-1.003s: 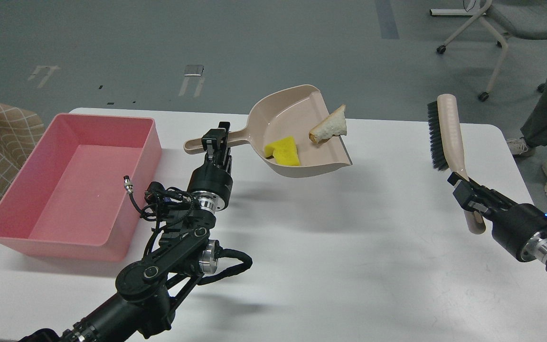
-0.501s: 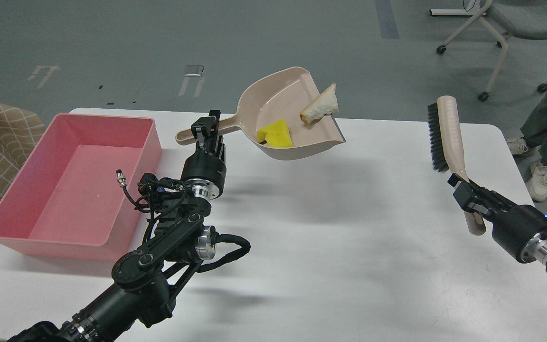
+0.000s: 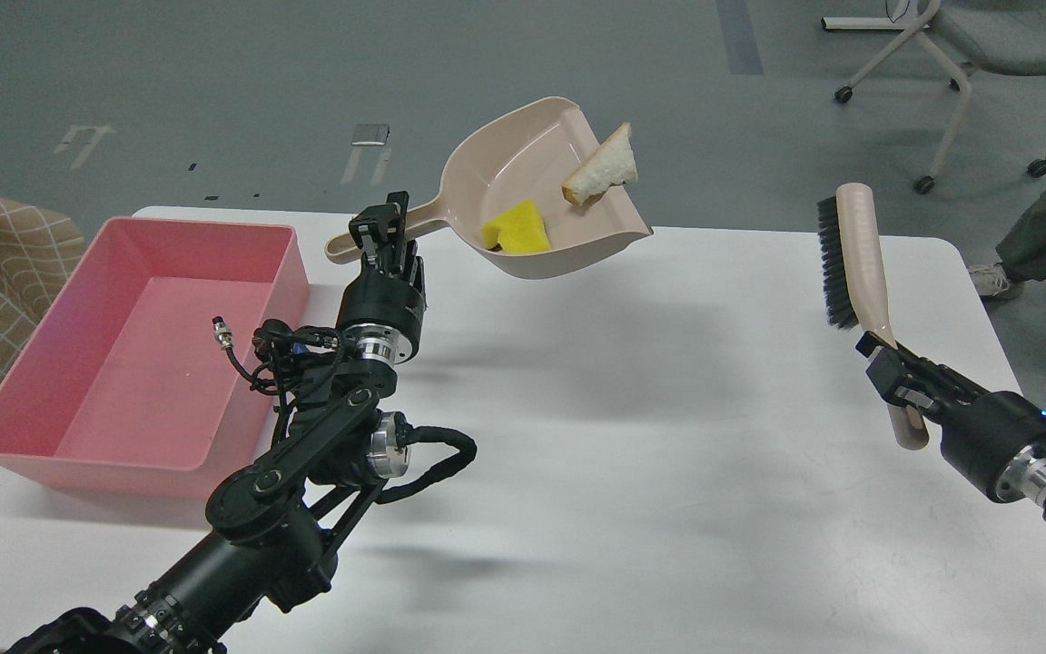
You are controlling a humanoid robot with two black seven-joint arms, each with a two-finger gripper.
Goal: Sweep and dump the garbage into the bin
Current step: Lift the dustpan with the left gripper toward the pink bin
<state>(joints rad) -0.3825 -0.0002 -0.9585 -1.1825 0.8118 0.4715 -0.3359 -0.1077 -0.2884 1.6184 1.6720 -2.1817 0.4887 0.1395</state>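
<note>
Left gripper (image 3: 384, 238) clamped on dustpan (image 3: 541, 195) handle, pan held above table (image 3: 632, 436); sponge (image 3: 517, 229), bread slice (image 3: 600, 167) inside. Bin (image 3: 137, 350) at left. Right gripper (image 3: 897, 374) grips brush (image 3: 857, 259).

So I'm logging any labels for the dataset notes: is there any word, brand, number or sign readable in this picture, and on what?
None can be read.
The pink bin, dustpan, brush, yellow sponge and bread slice show no print.
The floor marks behind the table are pale shapes, not readable as letters or numbers.
</note>
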